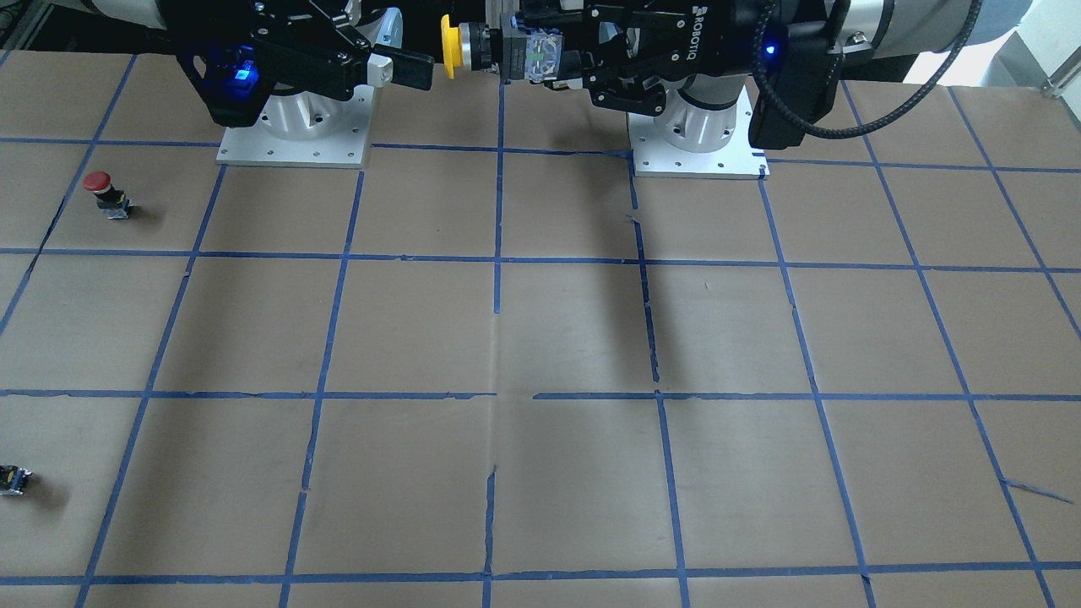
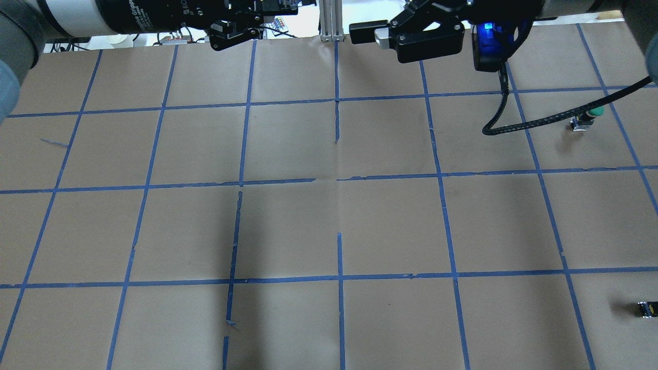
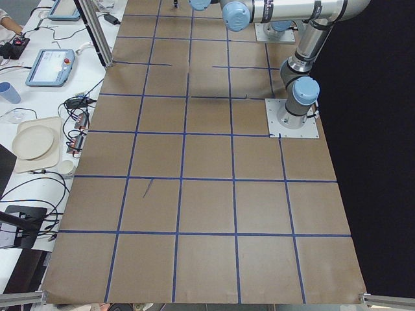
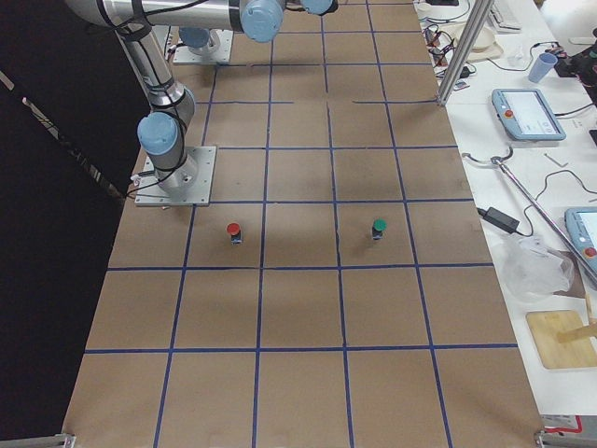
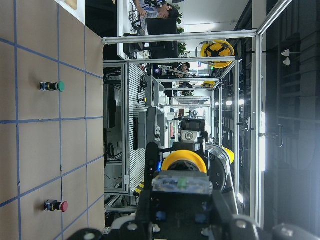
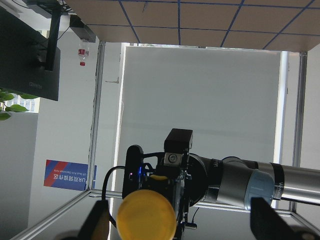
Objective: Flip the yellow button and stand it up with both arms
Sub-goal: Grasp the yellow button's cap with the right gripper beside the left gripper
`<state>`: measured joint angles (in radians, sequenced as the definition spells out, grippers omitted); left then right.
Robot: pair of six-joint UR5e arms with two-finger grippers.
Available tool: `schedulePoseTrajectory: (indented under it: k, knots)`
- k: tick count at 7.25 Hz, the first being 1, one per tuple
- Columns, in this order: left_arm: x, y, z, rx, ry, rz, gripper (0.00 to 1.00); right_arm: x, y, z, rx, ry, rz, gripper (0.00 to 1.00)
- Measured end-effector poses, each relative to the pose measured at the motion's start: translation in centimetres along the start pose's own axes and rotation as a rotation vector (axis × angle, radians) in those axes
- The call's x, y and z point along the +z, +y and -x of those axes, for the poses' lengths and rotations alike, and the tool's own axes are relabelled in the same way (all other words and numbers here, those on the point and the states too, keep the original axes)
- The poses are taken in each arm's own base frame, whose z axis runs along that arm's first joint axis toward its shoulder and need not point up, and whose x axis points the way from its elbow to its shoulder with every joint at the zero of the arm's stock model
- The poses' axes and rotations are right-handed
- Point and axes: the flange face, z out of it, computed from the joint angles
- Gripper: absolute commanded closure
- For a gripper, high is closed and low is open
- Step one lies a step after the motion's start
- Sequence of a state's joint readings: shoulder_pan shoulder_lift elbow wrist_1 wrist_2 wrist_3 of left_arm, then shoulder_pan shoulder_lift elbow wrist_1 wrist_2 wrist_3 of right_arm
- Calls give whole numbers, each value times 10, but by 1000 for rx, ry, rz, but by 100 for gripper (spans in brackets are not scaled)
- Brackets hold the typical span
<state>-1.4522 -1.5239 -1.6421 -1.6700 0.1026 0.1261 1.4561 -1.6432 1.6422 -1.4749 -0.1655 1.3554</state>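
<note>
The yellow button (image 1: 460,46) is held high above the table, lying sideways. My left gripper (image 1: 528,57) is shut on its black body and clear block, with the yellow cap pointing toward my right gripper (image 1: 418,42). The left wrist view shows the cap (image 5: 183,161) just beyond the left gripper (image 5: 180,205). My right gripper is open. In the right wrist view its fingers (image 6: 97,226) stand wide apart on either side of the cap (image 6: 146,216), touching nothing. In the overhead view one right finger (image 2: 367,32) and the left gripper (image 2: 234,31) show, but the button is hidden.
A red button (image 1: 100,187) stands near the right arm's base (image 1: 296,127). A green button (image 2: 591,113) stands further out, by a hanging black cable (image 2: 540,121). The red button's black body shows at the overhead view's right edge. Operator desks flank the far side.
</note>
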Motion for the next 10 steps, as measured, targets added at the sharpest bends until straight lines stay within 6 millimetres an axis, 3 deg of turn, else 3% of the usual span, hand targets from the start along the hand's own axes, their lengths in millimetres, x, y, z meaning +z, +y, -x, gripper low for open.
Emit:
schedulePoseTrajectory:
  k: [6,10]
  knots:
    - [0,1,-1,-7,10,-1,85,1,8,5,9,-14,53,0]
    - [2,1,-2,-3,10,1,85,5,1,8,51,-12,95,1]
